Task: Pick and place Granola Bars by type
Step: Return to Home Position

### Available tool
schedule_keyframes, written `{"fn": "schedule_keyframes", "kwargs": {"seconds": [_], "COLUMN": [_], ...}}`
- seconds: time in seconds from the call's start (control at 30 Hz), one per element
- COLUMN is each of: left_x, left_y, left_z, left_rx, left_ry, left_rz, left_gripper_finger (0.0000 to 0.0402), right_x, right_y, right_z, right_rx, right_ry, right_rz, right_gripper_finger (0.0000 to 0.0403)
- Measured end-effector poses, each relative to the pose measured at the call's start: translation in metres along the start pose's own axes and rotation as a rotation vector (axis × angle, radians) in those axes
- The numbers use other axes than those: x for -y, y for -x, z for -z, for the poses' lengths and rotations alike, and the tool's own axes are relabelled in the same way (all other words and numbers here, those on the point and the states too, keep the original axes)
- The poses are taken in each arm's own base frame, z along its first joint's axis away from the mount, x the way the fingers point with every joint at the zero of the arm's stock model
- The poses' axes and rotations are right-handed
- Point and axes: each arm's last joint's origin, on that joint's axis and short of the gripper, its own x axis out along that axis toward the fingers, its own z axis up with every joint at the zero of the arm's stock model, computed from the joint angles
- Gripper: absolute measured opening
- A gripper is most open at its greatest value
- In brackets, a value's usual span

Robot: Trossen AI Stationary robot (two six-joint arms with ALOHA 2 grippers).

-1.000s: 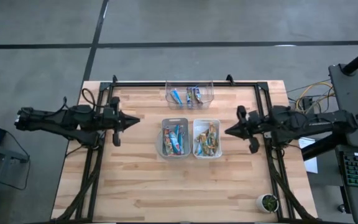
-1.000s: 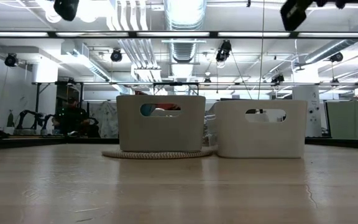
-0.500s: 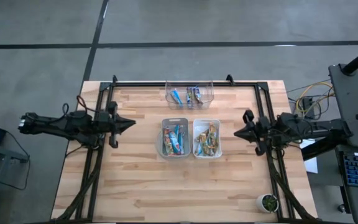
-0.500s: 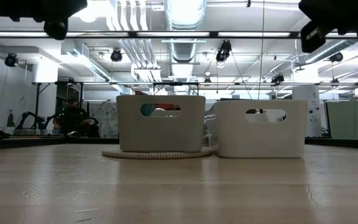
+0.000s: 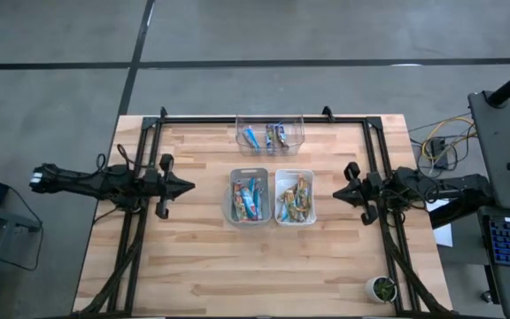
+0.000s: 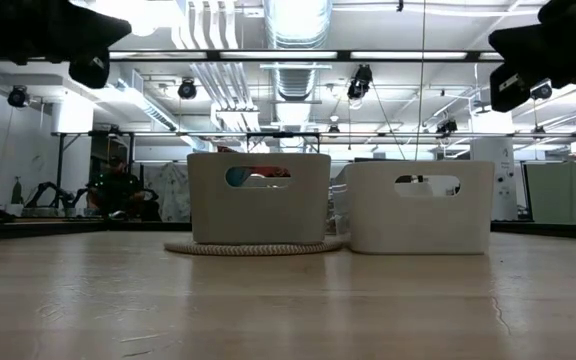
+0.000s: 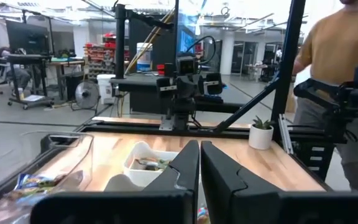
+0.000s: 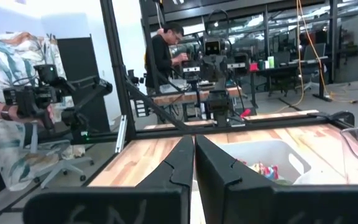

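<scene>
Where rectangular plastic bins [image 5: 233, 198] stand, shiny Granola Bars [image 5: 251, 197] lie inside.

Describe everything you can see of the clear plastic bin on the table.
The clear bin is a see-through rectangular plastic tub, open-topped, standing on the wooden table at its edge, above the gray bin and white bin in the high view and apart from them. Inside lie a few granola bars, one blue. The left gripper and right gripper are away from it.
</scene>
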Motion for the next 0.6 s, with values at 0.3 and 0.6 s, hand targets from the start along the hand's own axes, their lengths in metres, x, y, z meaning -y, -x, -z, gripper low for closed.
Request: {"fn": "schedule_keyframes", "kwargs": {"seconds": [0.3,0.6], "left_x": [-0.003,-0.003], "left_y": [0.013,0.020], "left_z": [0.011,0.025], "left_rx": [-0.022,0.016], "left_ry": [0.029,0.025], "left_rz": [-0.007,0.050], "left_gripper_finger": [0.0000,0.0000], "right_x": [0.000,-0.001], "right_y": [0.000,0.000], "right_z": [0.000,0.000], "right_rx": [-0.003,-0.008], "right_ry": [0.022,0.050], "right_rz": [-0.003,-0.040], "right_gripper_finger": [0.0009,0.0009]}}
